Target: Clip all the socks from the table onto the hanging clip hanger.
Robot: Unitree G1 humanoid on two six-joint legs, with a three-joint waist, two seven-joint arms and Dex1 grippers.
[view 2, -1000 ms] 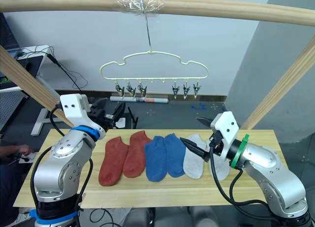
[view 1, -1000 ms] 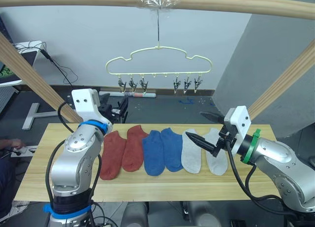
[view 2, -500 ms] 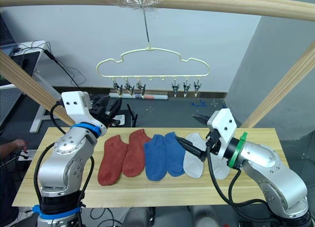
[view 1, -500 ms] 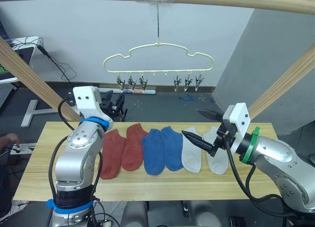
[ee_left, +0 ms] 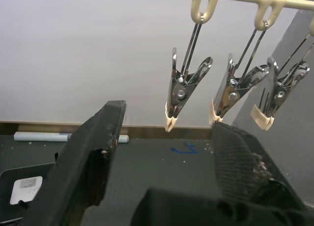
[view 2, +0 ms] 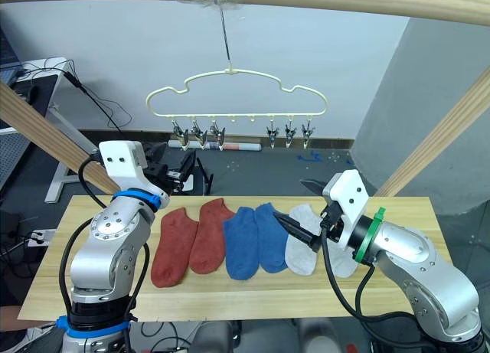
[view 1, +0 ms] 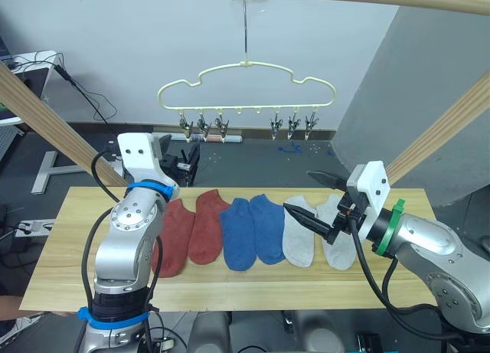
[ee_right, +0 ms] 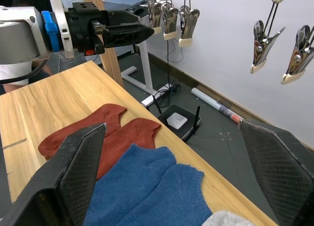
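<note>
Little is changing among the task things: all six socks are lying where they lay a second ago, while the head camera is tilting slightly. Left arm appears to be sinking a touch.

Left claw (view 2: 186, 171) is hovering above the far bench (view 1: 69, 246) edge, at about 10 o'clock from the sock row, fingers spread wide and holding nothing. Its wrist view is looking up at three silver clips (ee_left: 180, 91) dangling from the clip hanger (view 1: 245, 89), well apart from the fingertips.

Right claw (view 1: 318, 204) is also gaping, empty, held high above the bench near the light grey socks (view 1: 300, 234) at the 3 o'clock end of the row, pointing nearly level. Neither finger is touching fabric.

Socks are lying side by side across the middle of the bench: rust-red pair (view 1: 191, 230) at 9 o'clock, blue pair (view 1: 251, 230) centre, grey pair at 3 o'clock. No sock is hanging; every clip is bare.

Judgement: the task is barely beginning. Right claw looks to be waiting, and the left arm seems to be lining up on the clips to open one. Thin knit lying flat may be hard to pinch cleanly.
</note>
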